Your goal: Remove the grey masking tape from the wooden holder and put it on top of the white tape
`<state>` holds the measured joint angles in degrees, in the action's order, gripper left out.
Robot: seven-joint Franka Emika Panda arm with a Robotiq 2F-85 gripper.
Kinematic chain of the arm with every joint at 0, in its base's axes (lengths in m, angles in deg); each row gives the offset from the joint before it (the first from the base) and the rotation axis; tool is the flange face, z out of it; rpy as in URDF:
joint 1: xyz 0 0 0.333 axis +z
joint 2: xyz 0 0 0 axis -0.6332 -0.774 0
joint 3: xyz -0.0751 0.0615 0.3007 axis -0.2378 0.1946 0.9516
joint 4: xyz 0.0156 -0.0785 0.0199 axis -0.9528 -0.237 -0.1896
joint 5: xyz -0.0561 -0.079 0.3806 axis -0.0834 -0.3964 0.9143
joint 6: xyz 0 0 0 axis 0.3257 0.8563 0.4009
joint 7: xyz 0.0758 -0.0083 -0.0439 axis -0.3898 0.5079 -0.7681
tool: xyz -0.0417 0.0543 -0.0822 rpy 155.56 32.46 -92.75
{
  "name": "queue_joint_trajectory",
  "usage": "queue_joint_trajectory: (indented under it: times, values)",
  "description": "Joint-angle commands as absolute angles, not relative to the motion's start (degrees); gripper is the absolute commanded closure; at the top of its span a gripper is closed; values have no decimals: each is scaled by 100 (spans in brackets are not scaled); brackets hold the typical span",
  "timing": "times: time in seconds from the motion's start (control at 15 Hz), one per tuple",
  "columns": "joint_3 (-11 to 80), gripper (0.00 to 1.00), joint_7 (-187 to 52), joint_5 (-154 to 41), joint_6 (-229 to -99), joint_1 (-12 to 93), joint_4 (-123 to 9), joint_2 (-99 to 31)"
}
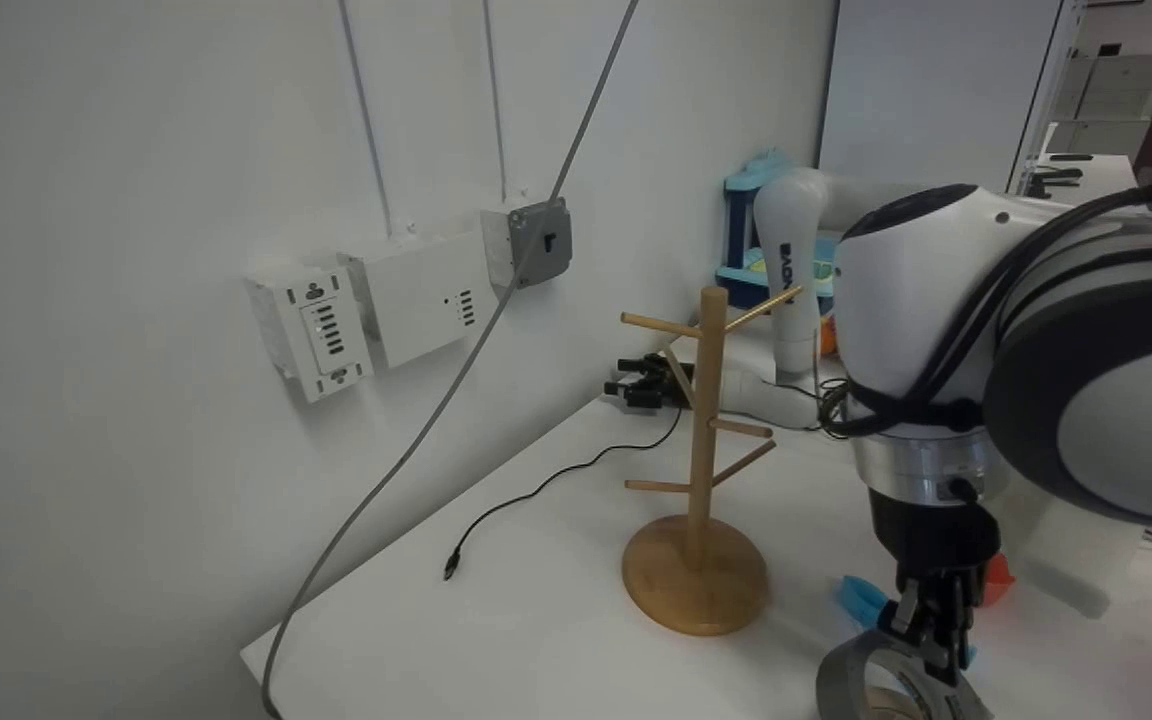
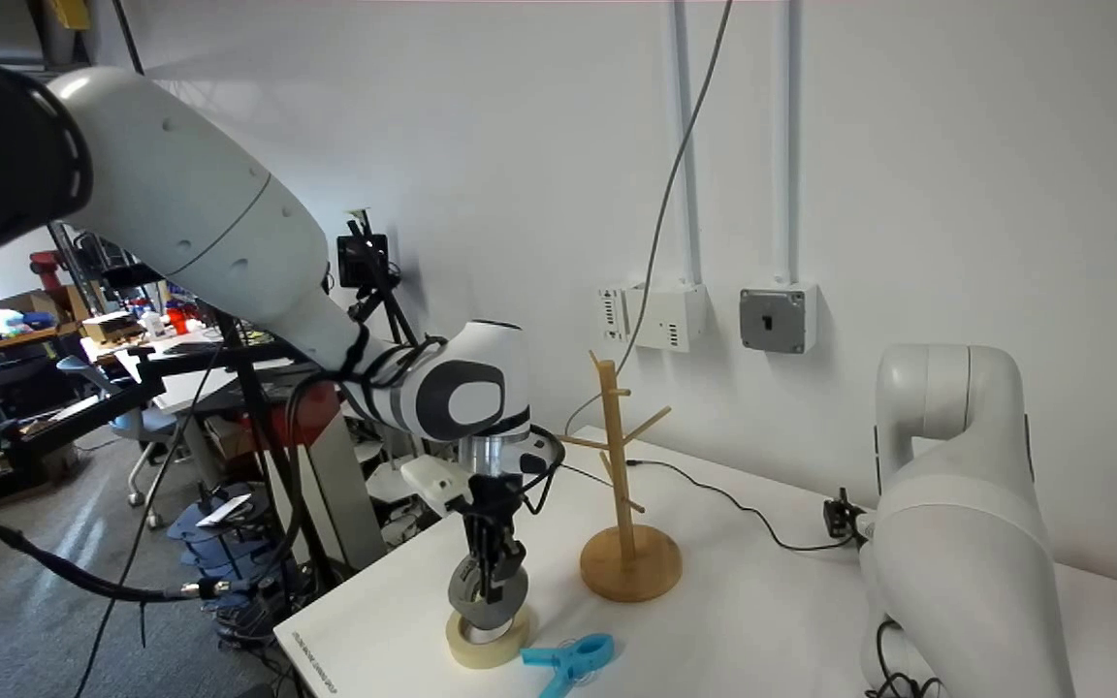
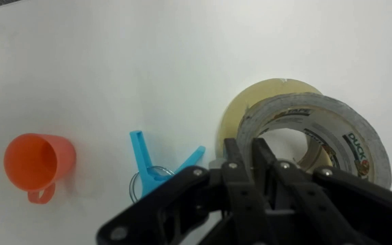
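My gripper [image 3: 245, 145] is shut on the wall of the grey masking tape [image 3: 306, 98], one finger inside the ring and one outside. In an exterior view the grey roll hangs tilted from the gripper [image 2: 494, 586], directly over the white tape [image 2: 486, 655], a cream-coloured roll lying flat on the table. Seen from the wrist, the grey roll covers much of the white tape [image 3: 267, 89]; whether the two touch, I cannot tell. The wooden holder [image 1: 704, 430] stands upright with its pegs bare, beside the gripper in both exterior views.
A blue clamp [image 3: 148, 183] lies close to the rolls, and an orange cup [image 3: 66, 153] lies farther off. Another white robot arm [image 2: 966, 523] rests on the table. A black cable [image 1: 546, 484] runs behind the holder near the wall.
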<state>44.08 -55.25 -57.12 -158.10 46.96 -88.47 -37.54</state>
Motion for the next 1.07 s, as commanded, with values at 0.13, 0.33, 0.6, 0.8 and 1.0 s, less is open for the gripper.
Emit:
queue_joint_trajectory:
  times: [0.13,0.33,0.6,0.8,1.0]
  values:
    - [4309,96,-5643,-5736,-15515,4801,-8466,-4070]
    - [4290,96,-5627,-5733,-15467,4799,-8481,-4133]
    - [4268,96,-5569,-5730,-15381,4813,-8458,-4155]
    - [4281,96,-5558,-5710,-15184,4819,-8452,-4109]
    - [4285,96,-5546,-5713,-14906,4824,-8444,-4053]
